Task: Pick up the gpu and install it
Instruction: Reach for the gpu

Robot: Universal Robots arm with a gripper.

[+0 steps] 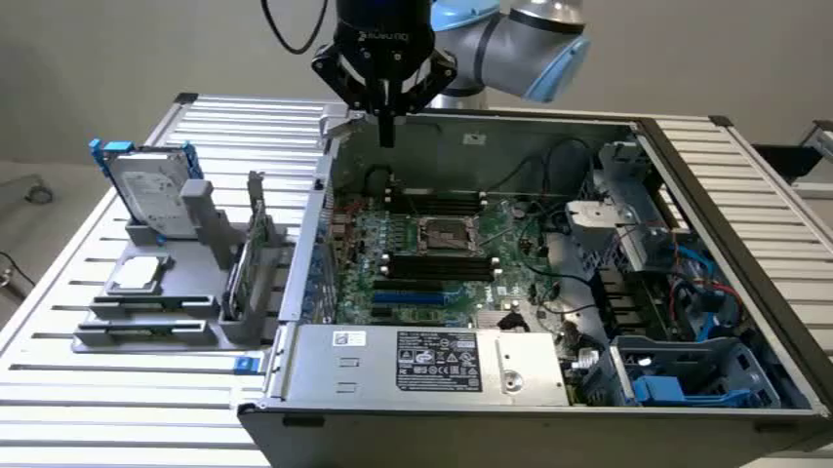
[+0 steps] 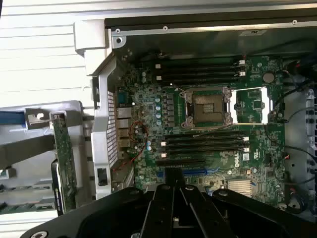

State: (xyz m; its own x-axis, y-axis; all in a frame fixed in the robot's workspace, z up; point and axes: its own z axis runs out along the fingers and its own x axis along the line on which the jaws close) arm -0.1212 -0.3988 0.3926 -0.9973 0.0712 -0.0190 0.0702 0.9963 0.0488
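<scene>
Arm (image 1: 521,39) cut off at the exterior view's top edge; gpu (image 1: 245,273) lower edge hidden in grey holder (image 1: 143,336)

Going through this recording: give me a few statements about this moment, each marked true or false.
1. The hand is shut and holds nothing. True.
2. The gpu is seated in the motherboard. False: it stands on edge in the grey holder, outside the case.
3. The hard drive in its blue frame stands upright in the same holder. True.
4. The case is closed by a side panel. False: it lies open, with the motherboard in plain sight.
5. The hand hangs directly over the holder. False: it hangs over the open case, near the wall that faces the holder.
</scene>
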